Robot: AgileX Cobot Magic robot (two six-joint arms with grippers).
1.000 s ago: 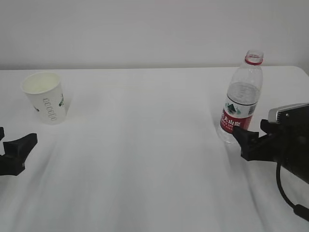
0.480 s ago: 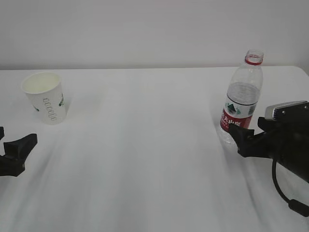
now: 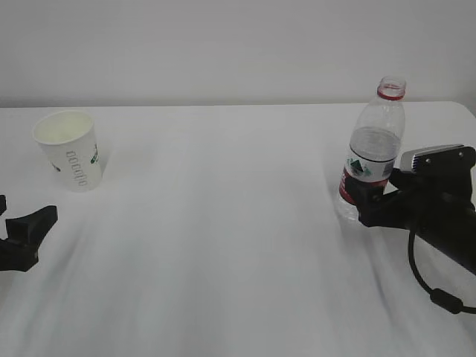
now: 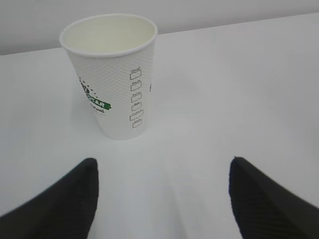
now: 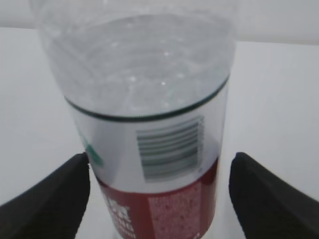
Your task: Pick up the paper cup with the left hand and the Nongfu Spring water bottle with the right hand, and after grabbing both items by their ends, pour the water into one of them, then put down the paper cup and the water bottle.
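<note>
Right wrist view: Nongfu Spring water bottle (image 5: 149,124) between the claw tips, neck and base cut off by frame edges; label text blurred, unreadable. Left wrist view: small print on paper cup (image 4: 112,74) ahead of the claw illegible. Exterior view: left hand (image 3: 22,234) mostly out of frame.

Looks like a lab test rig: bare white counter (image 3: 223,223), blank white wall (image 3: 223,44) (no furnishings).

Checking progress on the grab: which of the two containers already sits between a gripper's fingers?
The Nongfu Spring water bottle: the right gripper straddles its labelled body. The paper cup stands clear ahead of the left gripper.
</note>
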